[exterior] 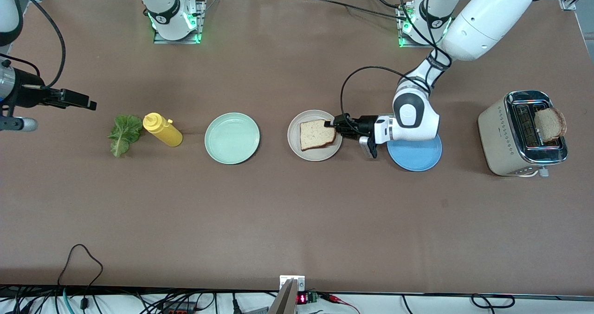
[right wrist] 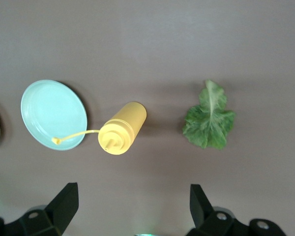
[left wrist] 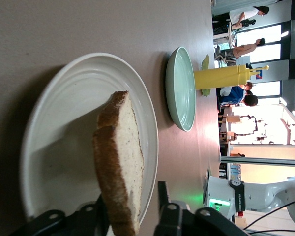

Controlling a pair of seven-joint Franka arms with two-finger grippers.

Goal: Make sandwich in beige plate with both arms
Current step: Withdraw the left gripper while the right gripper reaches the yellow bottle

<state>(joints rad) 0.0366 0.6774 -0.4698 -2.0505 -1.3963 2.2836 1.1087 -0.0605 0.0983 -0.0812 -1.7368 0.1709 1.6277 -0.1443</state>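
Note:
One toasted bread slice [exterior: 317, 134] rests tilted in the beige plate [exterior: 297, 142], its edge toward the left arm's end raised. My left gripper [exterior: 330, 124] is at that edge, open, with the slice [left wrist: 120, 162] between its fingers [left wrist: 162, 191] and a gap on one side. A second slice [exterior: 550, 124] sticks out of the toaster [exterior: 503, 137]. The green lettuce leaf [exterior: 123, 133] lies on the table at the right arm's end. My right gripper [exterior: 90, 104] hangs open and holds nothing, above the table near the lettuce [right wrist: 209, 118].
A yellow squeeze bottle [exterior: 163, 129] lies beside the lettuce. A mint green plate [exterior: 232, 137] sits between the bottle and the beige plate. A blue plate [exterior: 415, 158] lies under the left wrist. The toaster stands at the left arm's end.

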